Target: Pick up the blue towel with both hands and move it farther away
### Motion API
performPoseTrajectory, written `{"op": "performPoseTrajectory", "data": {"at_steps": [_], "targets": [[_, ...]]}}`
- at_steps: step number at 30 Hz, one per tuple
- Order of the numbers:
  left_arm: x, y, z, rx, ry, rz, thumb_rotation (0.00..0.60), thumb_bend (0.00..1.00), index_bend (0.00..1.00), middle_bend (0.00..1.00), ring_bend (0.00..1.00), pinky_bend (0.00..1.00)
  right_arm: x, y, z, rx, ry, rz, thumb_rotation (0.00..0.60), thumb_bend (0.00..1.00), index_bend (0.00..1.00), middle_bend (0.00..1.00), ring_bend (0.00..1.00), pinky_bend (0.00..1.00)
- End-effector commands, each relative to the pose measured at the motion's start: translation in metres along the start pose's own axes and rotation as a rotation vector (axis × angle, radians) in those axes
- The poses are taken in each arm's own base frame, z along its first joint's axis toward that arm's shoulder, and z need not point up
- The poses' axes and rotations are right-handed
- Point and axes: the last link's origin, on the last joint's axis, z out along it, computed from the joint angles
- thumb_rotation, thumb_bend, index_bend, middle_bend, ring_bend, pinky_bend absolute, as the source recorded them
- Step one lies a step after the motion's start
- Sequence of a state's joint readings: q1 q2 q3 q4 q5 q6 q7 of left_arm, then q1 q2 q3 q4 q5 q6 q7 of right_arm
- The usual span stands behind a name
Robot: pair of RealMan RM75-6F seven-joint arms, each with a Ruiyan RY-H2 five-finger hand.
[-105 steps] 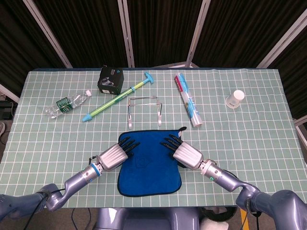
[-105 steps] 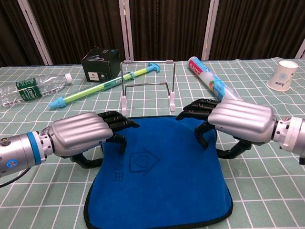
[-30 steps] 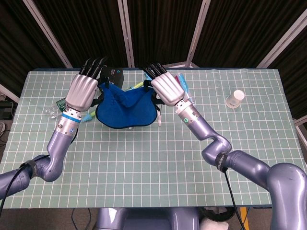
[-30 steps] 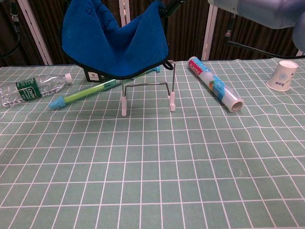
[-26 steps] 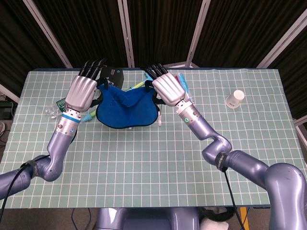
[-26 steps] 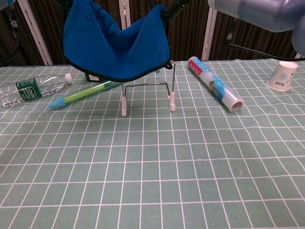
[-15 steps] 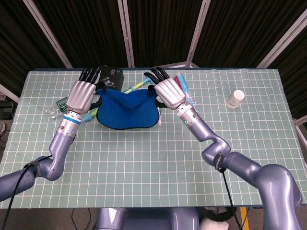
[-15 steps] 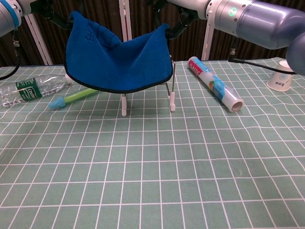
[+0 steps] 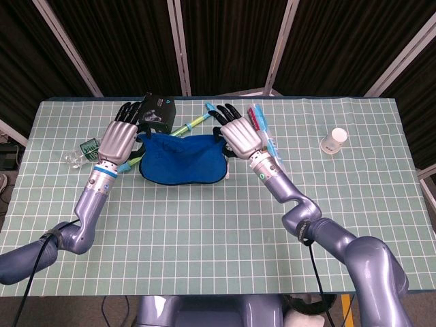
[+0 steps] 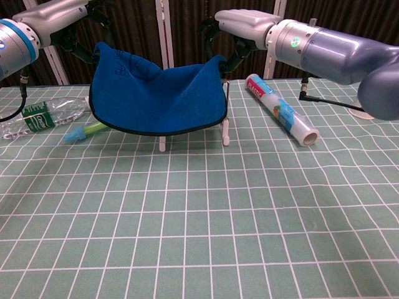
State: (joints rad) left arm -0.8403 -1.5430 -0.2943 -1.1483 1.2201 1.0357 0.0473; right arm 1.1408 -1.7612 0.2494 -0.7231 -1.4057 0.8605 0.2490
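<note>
The blue towel (image 9: 182, 159) (image 10: 159, 99) hangs in a sagging curve between both hands, low over the far half of the table. My left hand (image 9: 119, 139) (image 10: 59, 15) grips its left corner. My right hand (image 9: 238, 135) (image 10: 244, 23) grips its right corner. The towel's lower edge hangs just in front of the wire rack (image 10: 224, 128) and hides most of it; I cannot tell whether they touch.
A black box (image 9: 158, 111), a green-and-blue pump (image 9: 194, 122) and a clear water bottle (image 9: 85, 150) (image 10: 37, 115) lie at the far left. A plastic-wrap roll (image 10: 280, 116) lies right of the rack. A paper cup (image 9: 334, 141) stands far right.
Both hands have come down with the towel, which now hangs lower over the wire rack and covers the black box in the chest view.
</note>
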Motion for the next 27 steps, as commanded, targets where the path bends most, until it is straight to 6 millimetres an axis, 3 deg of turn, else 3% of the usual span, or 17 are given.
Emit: {"op": "performPoseTrajectory", "data": {"at_steps": [1,23,27], "targets": [[-0.008,-0.001,0.000,0.005,-0.024,-0.007,0.600,0.55,0.71,0.00,0.00,0.00,-0.007,0.000,0.001,-0.004,-0.016,-0.004,0.600,0.41,0.63,0.09,0.00,0.00],[-0.028,-0.002,0.004,0.016,-0.062,-0.008,0.600,0.55,0.70,0.00,0.00,0.00,-0.016,0.015,-0.001,-0.033,-0.034,-0.008,0.600,0.39,0.66,0.09,0.00,0.00],[-0.030,-0.001,0.004,0.017,-0.072,-0.010,0.600,0.55,0.58,0.00,0.00,0.00,-0.018,0.018,-0.002,-0.039,-0.046,-0.011,0.600,0.31,0.59,0.09,0.00,0.00]]}}
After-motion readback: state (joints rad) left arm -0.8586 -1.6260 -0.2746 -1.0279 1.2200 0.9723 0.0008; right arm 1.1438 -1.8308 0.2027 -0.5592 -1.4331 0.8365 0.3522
